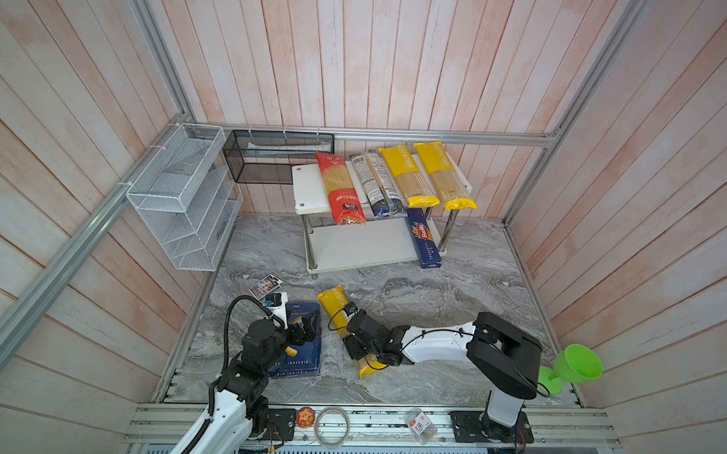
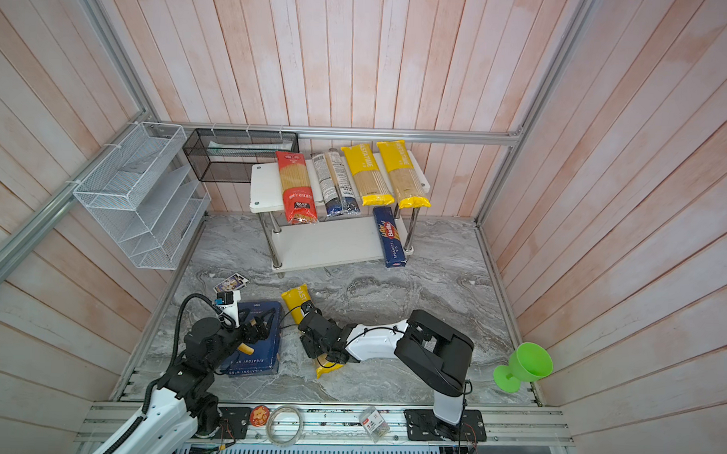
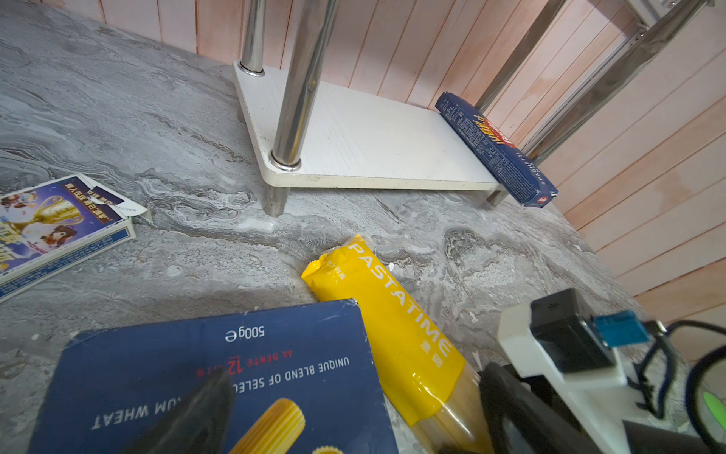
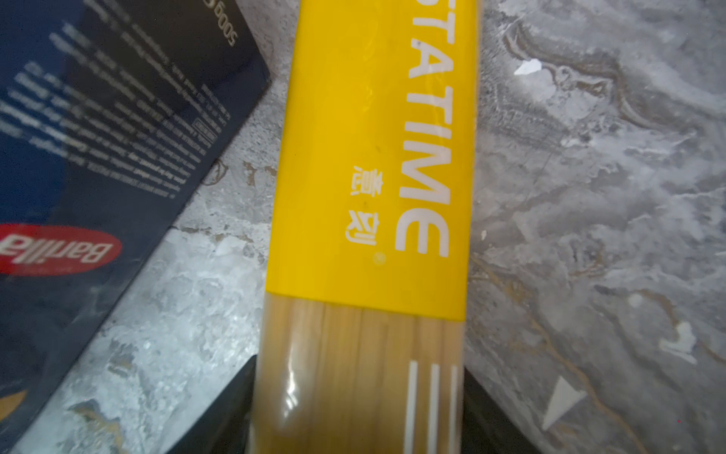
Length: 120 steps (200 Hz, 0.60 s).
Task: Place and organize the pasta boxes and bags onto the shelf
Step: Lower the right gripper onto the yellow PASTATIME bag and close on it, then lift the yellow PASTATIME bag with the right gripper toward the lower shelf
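Currently, shelf (image 1: 309, 188), four bags (image 1: 409, 177), spaghetti box (image 1: 424, 238)

Overhead pair; wrist views near bag (image 4: 365, 157)

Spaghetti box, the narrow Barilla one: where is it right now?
In both top views the narrow Barilla box lies along the right end of the shelf's lower board, under the two yellow bags, its near end past the front edge.

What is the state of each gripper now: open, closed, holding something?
Left gripper: open, empty, over the rigatoni box.
Right gripper: closed on the yellow bag.
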Available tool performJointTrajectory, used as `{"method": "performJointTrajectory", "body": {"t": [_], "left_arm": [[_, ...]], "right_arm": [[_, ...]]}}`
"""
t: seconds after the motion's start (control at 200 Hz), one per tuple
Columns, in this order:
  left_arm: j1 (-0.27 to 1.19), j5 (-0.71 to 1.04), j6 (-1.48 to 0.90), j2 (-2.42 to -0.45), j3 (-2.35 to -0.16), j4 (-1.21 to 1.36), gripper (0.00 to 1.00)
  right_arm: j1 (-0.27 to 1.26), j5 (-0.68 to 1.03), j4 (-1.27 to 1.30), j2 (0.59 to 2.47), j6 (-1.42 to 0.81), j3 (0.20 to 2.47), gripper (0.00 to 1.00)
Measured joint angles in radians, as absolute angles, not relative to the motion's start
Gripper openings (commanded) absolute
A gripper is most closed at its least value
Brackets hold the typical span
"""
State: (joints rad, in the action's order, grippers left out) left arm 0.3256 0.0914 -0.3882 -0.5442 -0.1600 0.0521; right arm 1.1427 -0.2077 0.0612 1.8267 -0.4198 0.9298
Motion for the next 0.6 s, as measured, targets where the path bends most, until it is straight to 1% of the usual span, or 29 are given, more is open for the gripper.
{"method": "performJointTrajectory", "body": {"t": [0.06, 0.2, 0.28, 0.33, 0.42, 0.6], "left_arm": [[0.326, 0.094, -0.388, -0.544, -0.16, 0.053, 1.0], [0.326, 0.097, -0.386, -0.544, -0.16, 0.053, 1.0], [0.326, 0.097, -0.386, -0.544, -0.16, 0.053, 1.0], [0.326, 0.097, -0.386, -0.545, -0.16, 0.053, 1.0], [0.326, 0.097, -0.386, -0.548, -0.16, 0.053, 1.0], [0.326, 0.097, -0.386, -0.554, -0.16, 0.054, 1.0]], "right_arm": [[1.143, -0.208, 0.068, 1.827, -0.423, 0.926, 0.61], [1.141, -0.208, 0.098, 1.819, -0.437, 0.907, 0.51], [1.141, -0.206, 0.107, 1.815, -0.446, 0.9, 0.49], [1.141, -0.205, 0.109, 1.811, -0.448, 0.896, 0.44], [1.14, -0.205, 0.107, 1.804, -0.456, 0.894, 0.38], [1.14, -0.204, 0.097, 1.776, -0.466, 0.881, 0.3]]}}
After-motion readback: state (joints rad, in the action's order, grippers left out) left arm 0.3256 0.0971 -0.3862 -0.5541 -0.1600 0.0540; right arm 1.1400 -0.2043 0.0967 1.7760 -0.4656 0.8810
